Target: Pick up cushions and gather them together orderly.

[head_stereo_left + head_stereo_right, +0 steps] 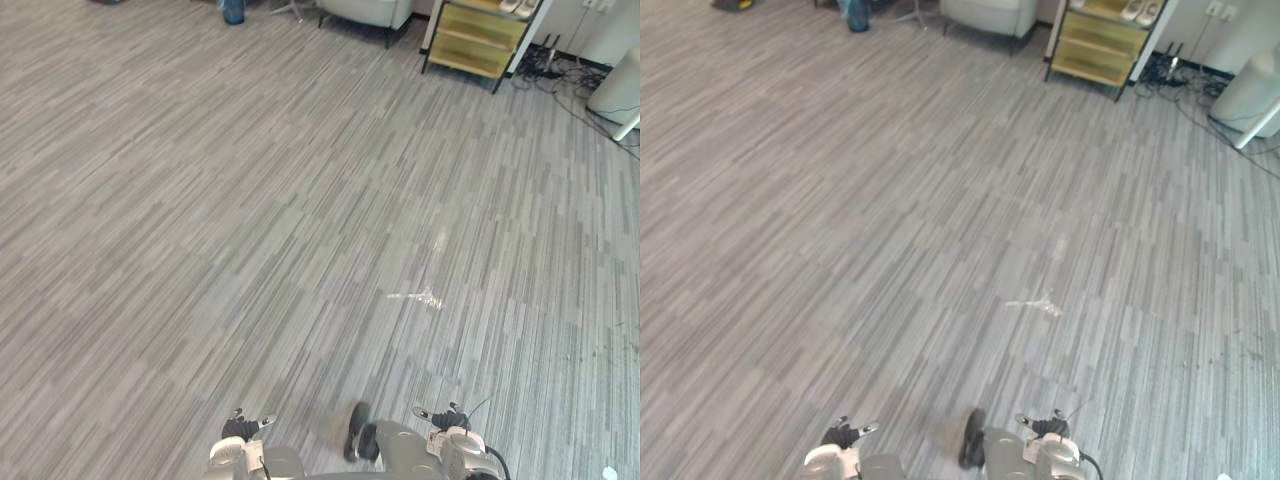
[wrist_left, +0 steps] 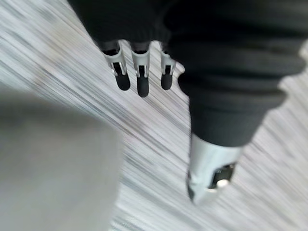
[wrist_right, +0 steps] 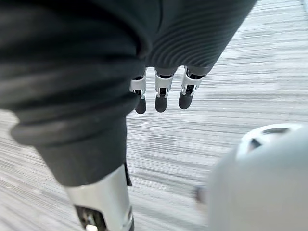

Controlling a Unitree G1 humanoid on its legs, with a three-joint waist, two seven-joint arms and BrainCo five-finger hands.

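My left hand hangs over the grey striped carpet. Its fingers are relaxed, its thumb stands apart, and nothing is in its grasp. My right hand also hangs above the carpet, open and holding nothing, with its thumb off to one side.
A wide stretch of carpet lies ahead. At its far edge stand a yellow shelf unit, a light armchair and a blue object. Cables and a white object sit at the far right. A small white scrap lies on the floor.
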